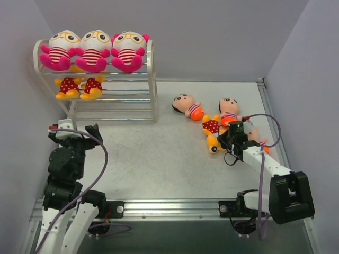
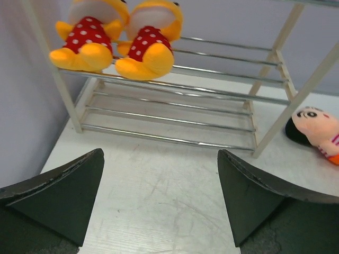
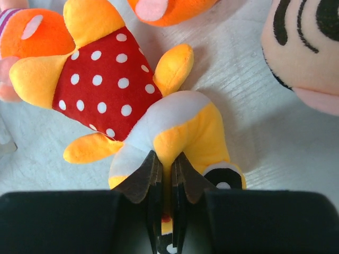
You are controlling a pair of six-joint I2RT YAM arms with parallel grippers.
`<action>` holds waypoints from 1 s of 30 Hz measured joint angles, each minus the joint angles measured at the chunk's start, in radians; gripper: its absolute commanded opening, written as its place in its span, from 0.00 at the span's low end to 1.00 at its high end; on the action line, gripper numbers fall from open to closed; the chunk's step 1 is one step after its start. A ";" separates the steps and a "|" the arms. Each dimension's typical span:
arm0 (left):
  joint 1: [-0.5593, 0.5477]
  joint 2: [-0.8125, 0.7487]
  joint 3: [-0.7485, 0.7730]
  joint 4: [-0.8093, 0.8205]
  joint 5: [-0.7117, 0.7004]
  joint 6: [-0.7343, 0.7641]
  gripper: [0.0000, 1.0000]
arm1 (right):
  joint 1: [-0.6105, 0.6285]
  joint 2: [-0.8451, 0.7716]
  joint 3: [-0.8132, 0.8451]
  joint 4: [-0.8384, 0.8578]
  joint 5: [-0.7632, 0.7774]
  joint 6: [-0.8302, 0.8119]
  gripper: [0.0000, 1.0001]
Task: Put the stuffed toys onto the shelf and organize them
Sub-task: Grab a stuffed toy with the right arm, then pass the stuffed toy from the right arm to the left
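The cream wire shelf stands at the back left. Three pink toys sit on its top tier. Two yellow-orange toys in red dotted dresses sit on the middle tier, also in the left wrist view. A third yellow-orange toy lies on the table at the right. My right gripper is shut on its head. Peach-faced, black-haired toys lie around it. My left gripper is open and empty in front of the shelf.
A peach-faced toy's head lies just right of the shelf's leg. Grey walls close the table on the left, back and right. A metal rail runs along the near edge.
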State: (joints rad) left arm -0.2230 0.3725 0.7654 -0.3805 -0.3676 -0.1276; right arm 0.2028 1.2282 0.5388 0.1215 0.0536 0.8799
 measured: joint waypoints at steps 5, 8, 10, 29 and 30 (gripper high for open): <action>0.000 0.135 0.000 0.006 0.163 0.011 0.96 | 0.006 -0.055 -0.010 -0.024 -0.015 -0.105 0.00; 0.000 0.208 0.002 0.002 0.263 0.014 0.96 | 0.039 -0.090 -0.010 -0.051 -0.026 -0.196 0.00; 0.000 0.239 0.006 -0.005 0.315 0.014 0.96 | 0.081 -0.109 -0.009 -0.063 -0.035 -0.247 0.00; -0.019 0.478 0.186 -0.186 0.743 -0.004 0.96 | 0.753 -0.130 0.183 0.002 0.039 -0.776 0.00; -0.020 0.487 0.191 -0.190 0.762 -0.010 0.96 | 0.774 -0.128 0.197 0.013 0.046 -0.798 0.00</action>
State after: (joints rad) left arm -0.2428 0.8593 0.9562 -0.5701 0.3946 -0.1379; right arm 0.9768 1.1004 0.7357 0.1345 0.0998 0.0822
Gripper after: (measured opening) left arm 0.963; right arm 0.102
